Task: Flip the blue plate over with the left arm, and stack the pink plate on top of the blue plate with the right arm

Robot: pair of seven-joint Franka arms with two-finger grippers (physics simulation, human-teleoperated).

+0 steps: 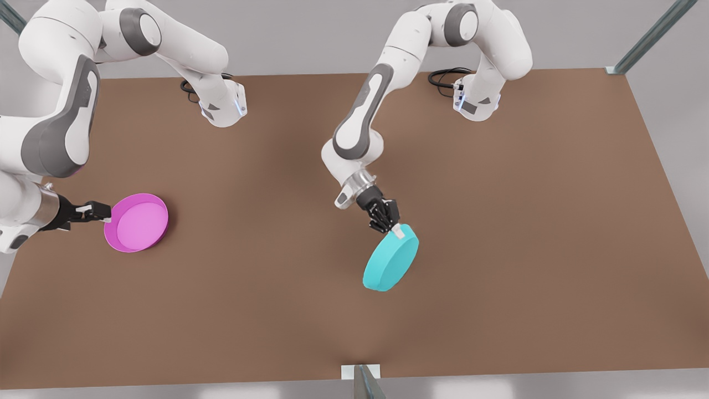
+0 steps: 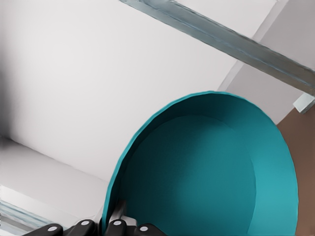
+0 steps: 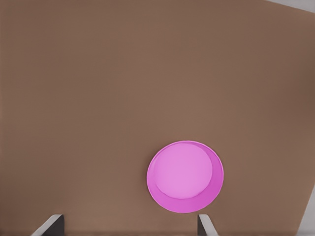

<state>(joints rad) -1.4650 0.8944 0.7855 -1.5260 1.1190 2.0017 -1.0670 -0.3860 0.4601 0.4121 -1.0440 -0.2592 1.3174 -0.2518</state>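
Observation:
The blue plate [image 1: 390,260] hangs tilted over the table's middle, its flat base turned toward the front view and its lower edge near the brown table [image 1: 498,221]. My left gripper [image 1: 394,228] is shut on its upper rim. In the left wrist view the hollow inside of the blue plate [image 2: 206,182] faces the camera, with a finger [image 2: 116,220] on the rim. The pink plate [image 1: 137,223] lies right way up at the front view's left. My right gripper [image 1: 102,211] is open, well above the table, still some way off from the plate. The right wrist view shows the pink plate [image 3: 185,176] ahead of the spread fingertips [image 3: 205,225].
Both arm bases [image 1: 221,105] stand along the table's far edge. A metal bracket [image 1: 360,374] sits at the near edge's middle, and frame posts [image 1: 653,33] rise at the far corners. Bare tabletop stretches between the two plates and on the front view's right.

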